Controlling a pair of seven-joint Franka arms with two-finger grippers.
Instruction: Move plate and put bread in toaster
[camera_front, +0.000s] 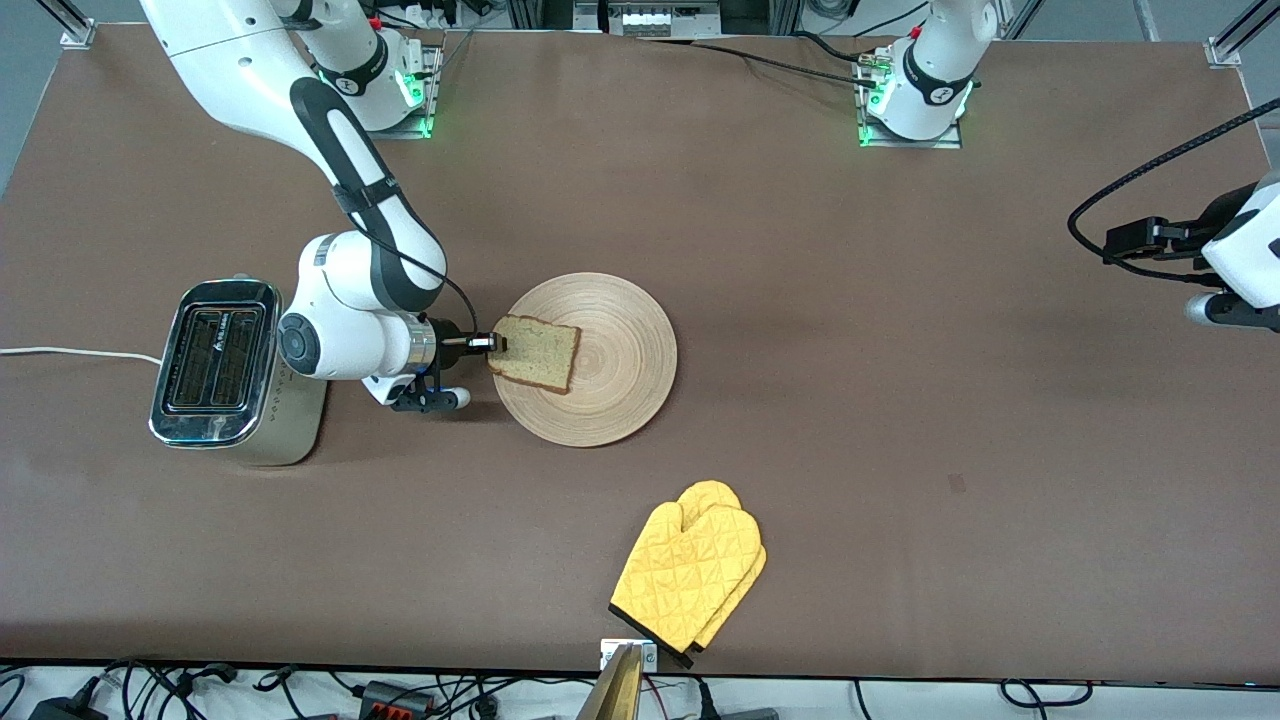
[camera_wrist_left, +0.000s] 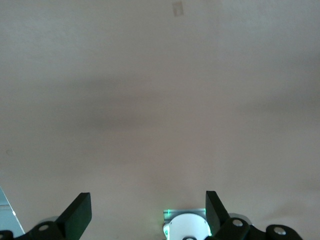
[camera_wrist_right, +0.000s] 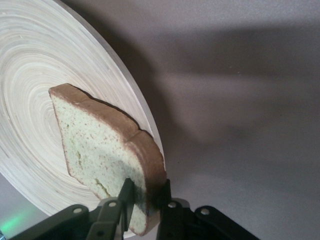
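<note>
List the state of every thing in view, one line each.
Squarish brown-crusted bread slice: on the plate, edge pinched by right gripper.
Round light-tan wooden plate: flat on table.
Cream-and-chrome two-slot toaster: upright, slots empty.
Yellow quilted oven mitt: lying flat.
Left gripper: open, waiting.

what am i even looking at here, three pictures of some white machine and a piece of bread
These are two white robot arms bolted to a brown table, each ending in a two-finger gripper. The wide picture looks down from a camera across the table. The other two come from small cameras on each arm's wrist.

On the table lie a wooden plate, a toaster toward the right arm's end, and yellow oven mitts nearer the camera.

The right gripper is at the plate's edge, its fingers pinching one edge of the bread; its wrist picture shows the slice over the plate.

The left gripper waits with its fingers open over bare table, holding nothing.
</note>
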